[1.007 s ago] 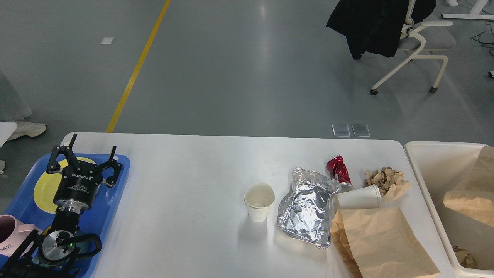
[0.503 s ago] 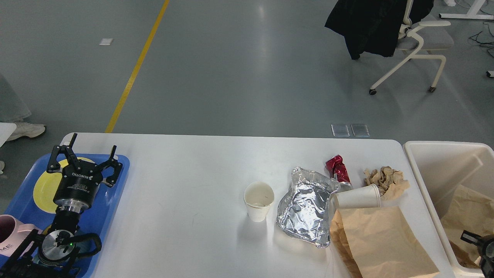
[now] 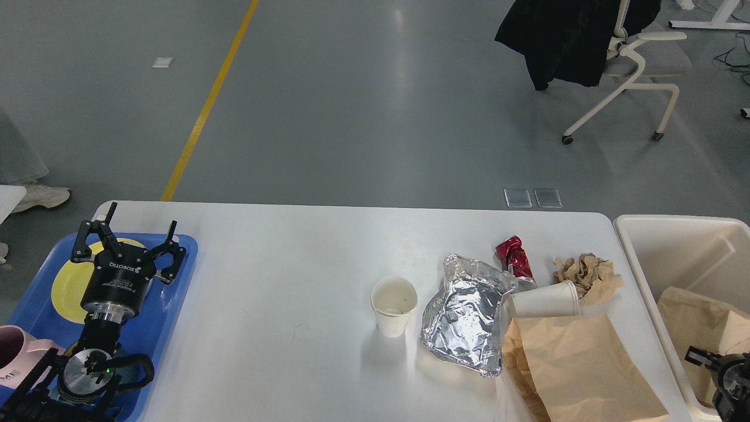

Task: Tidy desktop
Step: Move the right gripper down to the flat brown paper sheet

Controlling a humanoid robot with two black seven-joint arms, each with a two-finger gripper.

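— Left gripper (image 3: 126, 237), state? Any writing?

— Fingers spread wide, nothing between them, poised over the blue tray (image 3: 176, 287) and its yellow plate (image 3: 67, 281). White lettering on the gripper body reads roughly "ROBOTIQ". Pink mug (image 3: 14, 354) at the tray's near-left corner shows letters "ME".

— The desktop (image 3: 281, 264)?

— White, starts under the tray and runs right from the left gripper. Moving right along it: upright paper cup (image 3: 394, 305), crumpled foil (image 3: 466, 313), crushed red can (image 3: 514, 261), tipped paper cup (image 3: 542, 300), brown paper wad (image 3: 589, 271), flat brown paper bag (image 3: 577, 366).

— Right side?

— Cream bin (image 3: 662, 246) just beside the desktop's right end, brown paper inside. Right gripper (image 3: 712, 360) over the bin at the frame's corner; dark and mostly cut off, cannot tell whether it is spread or closed.
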